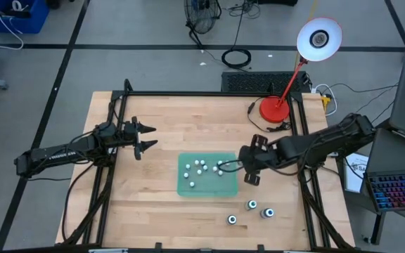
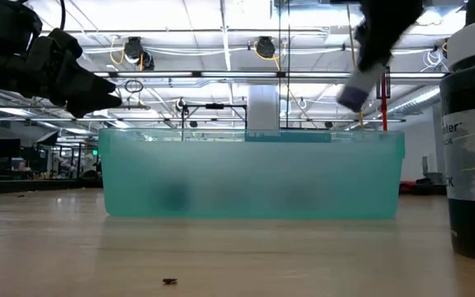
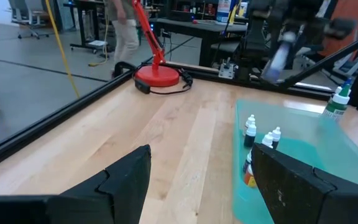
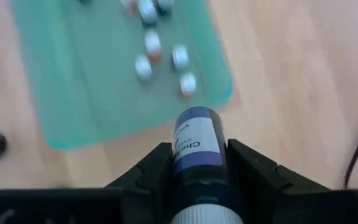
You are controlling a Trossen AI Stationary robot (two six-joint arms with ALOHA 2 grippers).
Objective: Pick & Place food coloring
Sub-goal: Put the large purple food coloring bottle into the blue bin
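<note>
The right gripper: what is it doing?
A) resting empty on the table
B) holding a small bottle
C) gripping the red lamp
B: the right wrist view shows the right gripper clamped on a bottle with a purple label, above the wood beside the green tray.

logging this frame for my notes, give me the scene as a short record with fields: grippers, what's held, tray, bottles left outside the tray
right gripper: shut on a blue-labelled bottle, raised by the green tray's right edge
left gripper: open, empty, waiting above the table left of the tray
green tray: flat on the wooden table, holding a cluster of small white-capped bottles
bottles outside tray: three loose bottles standing on the table, nearer the front edge and right of the tray
other: red desk lamp at the back right
</note>
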